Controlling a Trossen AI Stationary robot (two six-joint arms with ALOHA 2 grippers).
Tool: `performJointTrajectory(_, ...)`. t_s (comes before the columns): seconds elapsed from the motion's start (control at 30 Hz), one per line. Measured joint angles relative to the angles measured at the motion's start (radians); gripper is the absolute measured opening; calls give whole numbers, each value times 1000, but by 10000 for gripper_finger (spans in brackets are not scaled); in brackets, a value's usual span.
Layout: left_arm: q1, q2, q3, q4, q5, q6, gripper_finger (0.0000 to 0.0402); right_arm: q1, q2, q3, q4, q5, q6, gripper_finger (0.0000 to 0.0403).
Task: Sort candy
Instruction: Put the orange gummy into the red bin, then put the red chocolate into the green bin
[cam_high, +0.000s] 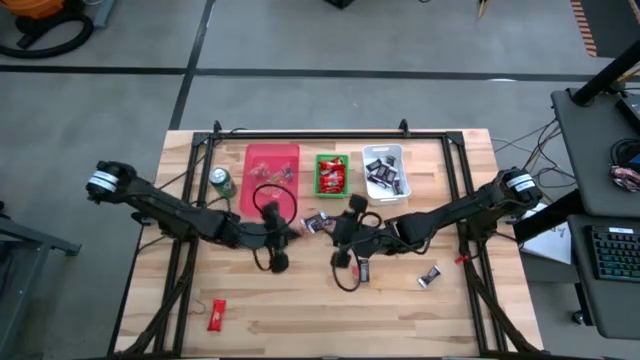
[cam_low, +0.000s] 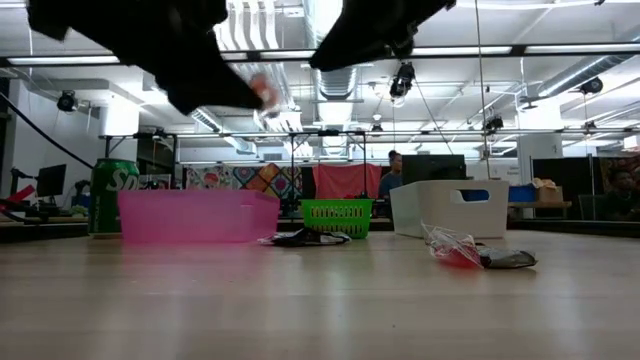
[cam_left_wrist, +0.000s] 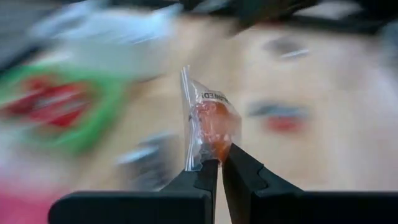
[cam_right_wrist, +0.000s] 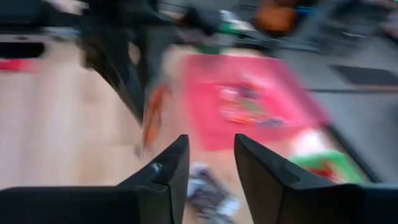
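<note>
overhead looking straight down, table-level looking across, 2 close wrist views, all sharing pink bin (cam_high: 272, 165)

Pink bin (cam_high: 271, 160), green basket (cam_high: 331, 174), white bin (cam_high: 385, 168), red candy (cam_high: 216, 316).

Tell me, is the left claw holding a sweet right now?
Yes, the left claw is pinched shut on a clear-wrapped orange candy.

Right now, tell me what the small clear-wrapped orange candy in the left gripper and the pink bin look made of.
Clear-wrapped orange candy: thin glossy plastic film, see-through and creased, pinched by the left gripper. Pink bin: seemingly translucent moulded plastic; light glows through its walls.
</note>
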Motion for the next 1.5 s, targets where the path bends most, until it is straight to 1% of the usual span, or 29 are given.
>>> performJointTrajectory(0.03, 5, -22, 25, -125, -80, -31, 0, -2, 0, 1, -9, 36, 13, 131)
performJointTrajectory(0.07, 14, -35, 54, -258, -165, -67, 0, -4, 0, 2, -12, 50, 16, 136)
performJointTrajectory(0.13, 45, -45, 117, -502, -308, -151, 0, -8, 0, 2, -12, 48, 17, 145)
performJointTrajectory(0.17, 66, -47, 143, -632, -360, -202, 0, -8, 0, 2, -12, 42, 17, 148)
performJointTrajectory(0.2, 95, -44, 167, -741, -393, -248, 0, -10, 0, 2, -12, 40, 16, 151)
performJointTrajectory(0.23, 129, -36, 193, -826, -403, -288, 0, -10, 0, 2, -12, 40, 17, 152)
performJointTrajectory(0.3, 200, -20, 222, -939, -396, -328, 0, -10, 0, 2, -12, 40, 22, 155)
performJointTrajectory(0.33, 240, -10, 227, -965, -387, -326, 0, -10, 0, 2, -12, 40, 24, 155)
performJointTrajectory(0.47, 365, 35, 228, -950, -350, -287, 1, -10, 0, 1, -13, 38, 26, 155)
performJointTrajectory(0.53, 402, 59, 227, -949, -349, -272, 6, -10, 0, 1, -16, 32, 26, 155)
performJointTrajectory(0.6, 422, 81, 226, -954, -341, -255, 15, -10, 0, 1, -20, 22, 26, 155)
performJointTrajectory(0.73, 422, 106, 225, -959, -331, -248, 40, -10, 0, 1, -20, -18, 25, 155)
performJointTrajectory(0.83, 409, 110, 225, -962, -313, -247, 59, -11, 0, 1, -20, -20, 23, 155)
performJointTrajectory(0.93, 396, 109, 225, -967, -273, -248, 74, -12, 0, 1, -20, -20, 17, 155)
performJointTrajectory(1.07, 375, 102, 225, -966, -185, -254, 85, -12, 0, 1, -20, -20, 15, 155)
performJointTrajectory(1.2, 337, 101, 230, -977, -74, -281, 87, -12, 0, 1, -20, -20, 2, 155)
performJointTrajectory(1.37, 252, 101, 289, -1024, 69, -369, 88, -12, 0, 1, -20, -20, -8, 155)
performJointTrajectory(1.5, 142, 101, 370, -1082, 139, -471, 88, -12, 0, 1, -20, -20, -30, 155)
